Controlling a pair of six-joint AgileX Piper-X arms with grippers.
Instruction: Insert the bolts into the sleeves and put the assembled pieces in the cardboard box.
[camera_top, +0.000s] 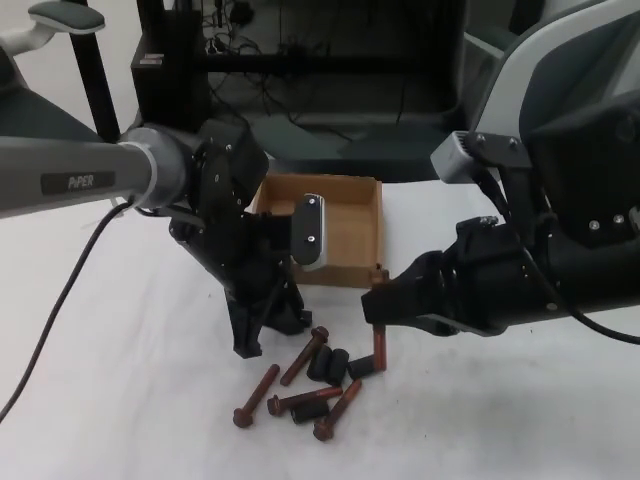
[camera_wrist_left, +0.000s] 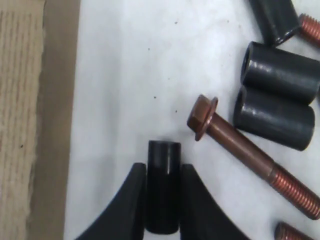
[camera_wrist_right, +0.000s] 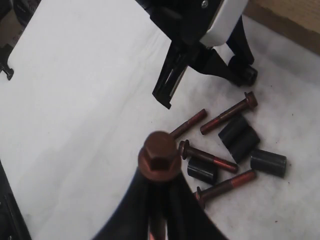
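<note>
My left gripper is closing on a black sleeve, still lying on the white cloth beside the cardboard box. In the high view the left gripper hangs in front of the box. My right gripper is shut on a copper bolt, hex head facing the camera. In the high view the right gripper holds that bolt upright over the pile. Loose bolts and black sleeves lie between the grippers.
A loose bolt and two sleeves lie close to the sleeve at my left gripper. More bolts and sleeves are scattered below the right gripper. White cloth spreads to the left. Dark equipment stands behind the box.
</note>
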